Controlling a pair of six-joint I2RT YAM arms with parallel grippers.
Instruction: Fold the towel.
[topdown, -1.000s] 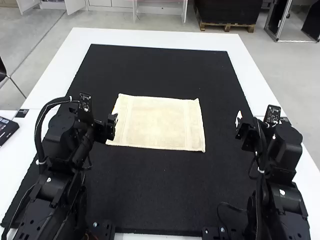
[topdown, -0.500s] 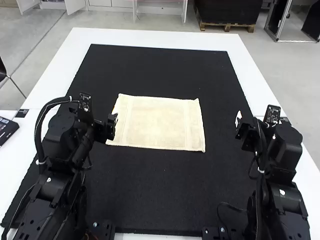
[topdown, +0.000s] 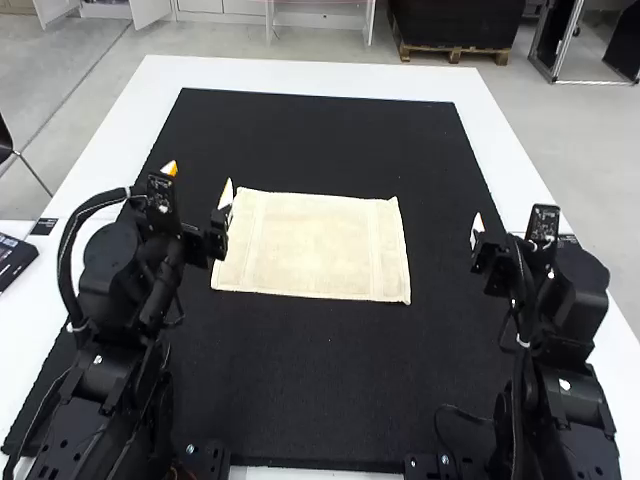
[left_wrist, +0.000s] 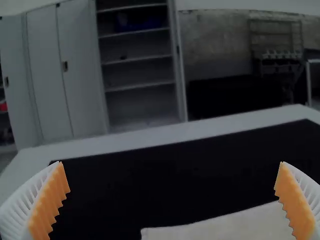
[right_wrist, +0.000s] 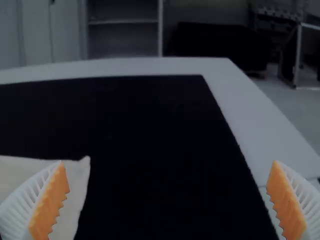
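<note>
As we look down from the high view, we find the towel (topdown: 315, 245) near the middle of the mat (topdown: 320, 370), spread out flat, cream in colour and longer from side to side than from near to far. We can make out a faint band running along each of its short ends. Its far corner toward the right arm (topdown: 575, 330) comes to a small point, while its long edges run nearly straight.

Where the left arm (topdown: 120, 300) stands, we see the left gripper (topdown: 198, 180) with its two tips well apart, one of them close by the towel's left end. That tip is above the cloth and does not touch it. From the left wrist view we see white ribbed fingers (left_wrist: 16, 212) with orange pads (left_wrist: 49, 200) facing each other across a wide gap, and part of the towel lies beyond them on the mat.

Over on the other side, we see the right gripper (topdown: 505, 248) above the mat, well apart from the towel's right end. Its own wrist view shows us that its fingers, too, stand wide apart, with a corner of the towel showing past one of them.

Beneath the mat we see the white table (topdown: 300, 75), and a dark box (topdown: 12, 260) rests at its left side.
</note>
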